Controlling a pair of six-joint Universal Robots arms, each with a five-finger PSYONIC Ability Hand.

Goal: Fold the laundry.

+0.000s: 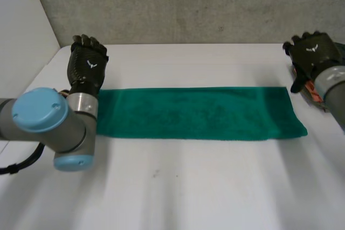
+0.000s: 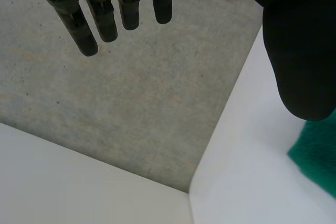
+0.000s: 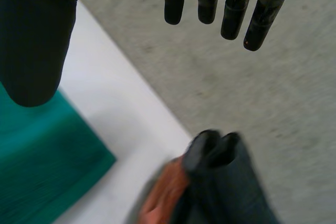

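Green towel (image 1: 194,112) lies flat on the bench (image 1: 178,192), already a long strip running 9 to 3 o'clock across the middle. Left hand (image 1: 87,65) is at 10 o'clock, just past the strip's far 9 o'clock corner. Right hand (image 1: 311,52) is at 2 o'clock, past the far 3 o'clock corner. Both have fingers (image 2: 79,30) straight, well apart from the thumb, holding nothing. Neither grips the cloth.

Step in hand, my read: get a grip for the next fold, end over end. To do it well:
- Take the 2 corners of 1 short end, 1 per hand.
- Pinch every layer so the strip doesn't split open.
- Lift low and carry the end across to the other end.
- Match the edges before letting go.

The 3 o'clock end looks slightly skewed, so square it first.

Containers: none I can make out. The only other item is an orange-and-dark object (image 1: 312,91) at the bench's 3 o'clock edge, beside the right hand. Can't tell what it is.
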